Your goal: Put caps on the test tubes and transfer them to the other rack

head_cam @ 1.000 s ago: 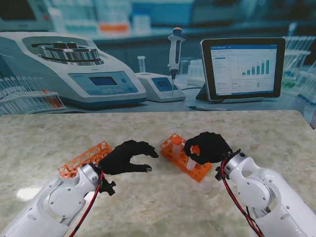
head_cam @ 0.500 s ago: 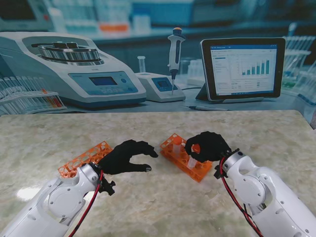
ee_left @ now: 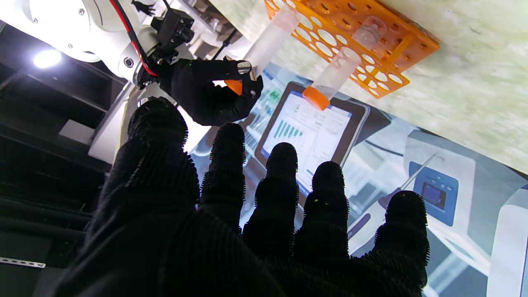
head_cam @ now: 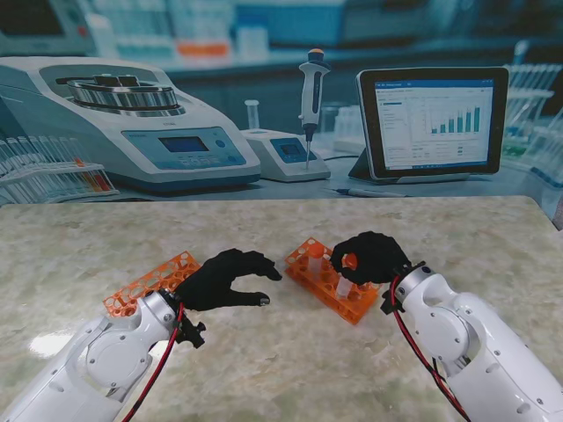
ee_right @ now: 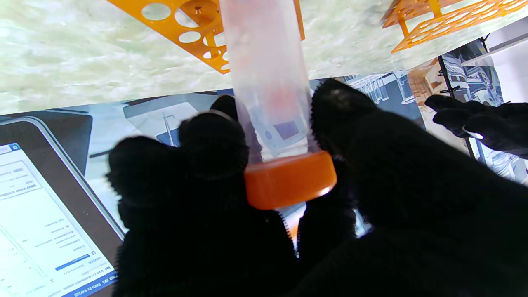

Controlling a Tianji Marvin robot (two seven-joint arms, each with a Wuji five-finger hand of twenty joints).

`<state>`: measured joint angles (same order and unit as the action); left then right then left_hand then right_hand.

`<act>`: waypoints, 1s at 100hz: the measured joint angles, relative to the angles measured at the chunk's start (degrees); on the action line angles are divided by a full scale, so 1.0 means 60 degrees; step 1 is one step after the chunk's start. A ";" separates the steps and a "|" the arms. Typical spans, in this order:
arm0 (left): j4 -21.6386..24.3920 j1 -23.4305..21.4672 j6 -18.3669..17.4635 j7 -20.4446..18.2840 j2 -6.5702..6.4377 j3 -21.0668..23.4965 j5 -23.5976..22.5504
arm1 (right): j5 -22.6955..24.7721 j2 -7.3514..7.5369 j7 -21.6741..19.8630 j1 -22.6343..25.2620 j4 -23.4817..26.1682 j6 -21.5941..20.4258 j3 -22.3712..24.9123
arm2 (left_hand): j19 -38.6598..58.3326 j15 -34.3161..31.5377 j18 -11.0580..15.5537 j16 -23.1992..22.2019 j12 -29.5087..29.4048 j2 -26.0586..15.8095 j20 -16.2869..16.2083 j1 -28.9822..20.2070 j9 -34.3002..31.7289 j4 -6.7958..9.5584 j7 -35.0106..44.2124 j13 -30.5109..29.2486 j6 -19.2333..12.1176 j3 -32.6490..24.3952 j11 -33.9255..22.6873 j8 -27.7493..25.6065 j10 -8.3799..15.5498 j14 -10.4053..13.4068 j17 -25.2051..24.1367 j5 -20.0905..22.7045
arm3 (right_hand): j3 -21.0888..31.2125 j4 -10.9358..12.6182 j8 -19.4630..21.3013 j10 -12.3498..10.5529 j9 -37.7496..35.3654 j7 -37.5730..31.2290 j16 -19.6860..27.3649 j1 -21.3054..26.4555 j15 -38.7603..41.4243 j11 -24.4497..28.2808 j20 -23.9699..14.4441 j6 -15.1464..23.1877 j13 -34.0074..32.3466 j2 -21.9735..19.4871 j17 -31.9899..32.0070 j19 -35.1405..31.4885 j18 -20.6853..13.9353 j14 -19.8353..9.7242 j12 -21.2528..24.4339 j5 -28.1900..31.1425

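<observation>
The right robot hand (head_cam: 374,259) pinches the orange cap (ee_right: 290,178) of a test tube (ee_right: 268,78) between thumb and fingers, over the orange rack (head_cam: 330,278) near the middle of the marble counter (head_cam: 281,352). The tube's lower end still sits in the rack. A 2nd capped tube (ee_left: 332,78) stands in the same rack. The left robot hand (head_cam: 224,278) hovers with fingers spread, holding nothing, just beside the other rack (head_cam: 151,283), which lies to the left.
</observation>
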<state>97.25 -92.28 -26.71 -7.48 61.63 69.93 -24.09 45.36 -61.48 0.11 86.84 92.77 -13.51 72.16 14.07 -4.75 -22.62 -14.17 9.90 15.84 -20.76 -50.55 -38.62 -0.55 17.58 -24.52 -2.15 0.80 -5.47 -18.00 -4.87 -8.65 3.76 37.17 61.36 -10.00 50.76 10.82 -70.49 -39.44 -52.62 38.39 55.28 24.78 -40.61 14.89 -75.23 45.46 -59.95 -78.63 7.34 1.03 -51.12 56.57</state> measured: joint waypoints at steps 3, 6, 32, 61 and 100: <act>-0.0001 0.0000 0.0000 0.0000 0.0000 0.0000 0.0000 | 0.0000 -0.0004 0.0014 -0.0022 -0.0026 0.0004 -0.0004 | 0.0000 0.0000 0.0000 0.0000 0.0000 -0.0001 0.0000 0.0000 0.0000 0.0000 0.0000 0.0000 0.0000 0.0000 0.0000 0.0000 0.0000 0.0000 0.0000 0.0000 | 0.0000 0.0000 0.0000 0.0000 0.0000 0.0000 0.0000 0.0000 0.0000 0.0000 0.0000 0.0000 0.0000 0.0000 0.0000 0.0001 0.0022 0.0007 0.0000 0.0000; -0.0001 0.0001 0.0001 0.0001 0.0000 0.0000 0.0000 | 0.0000 -0.0006 0.0017 -0.0035 -0.0039 0.0007 -0.0005 | 0.0000 0.0000 0.0000 0.0000 0.0000 0.0000 0.0000 0.0000 0.0000 0.0000 0.0000 0.0000 0.0000 0.0000 0.0000 0.0000 0.0000 0.0000 0.0000 0.0000 | 0.0000 0.0000 0.0000 0.0000 0.0000 0.0000 0.0000 0.0000 0.0000 0.0000 0.0000 0.0000 0.0000 0.0000 0.0000 0.0004 0.0050 0.0011 0.0000 0.0000; -0.0001 0.0002 0.0004 0.0001 0.0000 -0.0004 -0.0003 | 0.0118 0.0016 -0.0240 -0.0112 0.0030 0.0109 -0.0027 | 0.0000 0.0000 0.0000 0.0001 0.0000 -0.0001 0.0000 0.0000 0.0000 0.0000 0.0000 0.0000 0.0000 0.0000 0.0000 0.0000 0.0000 0.0000 0.0000 0.0000 | 0.0003 0.0000 0.0000 -0.0001 0.0000 0.0000 0.0000 0.0000 0.0000 0.0000 -0.0001 0.0000 0.0000 -0.0001 0.0003 0.0010 0.0056 0.0017 0.0000 0.0000; 0.0003 -0.0006 0.0002 0.0002 0.0000 0.0012 -0.0011 | -0.0166 0.0020 -0.0163 -0.0544 -0.0320 0.0242 -0.0456 | 0.0000 0.0000 0.0000 0.0001 0.0000 -0.0001 0.0000 0.0000 0.0000 0.0000 0.0000 0.0000 0.0000 0.0000 0.0000 0.0000 0.0000 0.0000 0.0000 0.0000 | 0.0035 0.0000 0.0000 -0.0001 0.0000 0.0000 0.0000 0.0000 0.0000 0.0016 -0.0002 0.0000 0.0000 -0.0001 0.0004 0.0011 0.0057 0.0017 -0.0084 0.0000; 0.0009 -0.0043 -0.0016 0.0013 0.0000 0.0060 -0.0032 | -0.0235 -0.0023 -0.0153 -0.0619 -0.0360 0.0299 -0.0619 | 0.0000 0.0000 0.0000 0.0001 0.0000 -0.0001 0.0000 0.0000 0.0000 0.0000 -0.0001 0.0000 -0.0001 0.0000 0.0000 0.0000 0.0000 0.0000 0.0000 0.0000 | 0.0047 0.0000 0.0000 -0.0001 0.0000 0.0000 0.0000 0.0000 0.0000 0.0016 -0.0003 0.0000 0.0000 -0.0001 0.0006 0.0013 0.0058 0.0017 -0.0086 0.0000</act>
<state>97.30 -92.54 -26.80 -7.40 61.62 70.29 -24.28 43.95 -61.61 -0.80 83.13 90.61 -11.71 68.45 14.07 -4.75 -22.62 -14.17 9.90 15.83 -20.76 -50.55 -38.62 -0.55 17.58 -24.52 -2.16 0.80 -5.47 -18.00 -4.87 -8.65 3.76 37.17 61.64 -10.00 50.76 10.81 -70.49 -39.44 -52.62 38.39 55.28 24.88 -40.63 14.89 -75.23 45.45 -59.92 -78.55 7.69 1.13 -51.63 56.57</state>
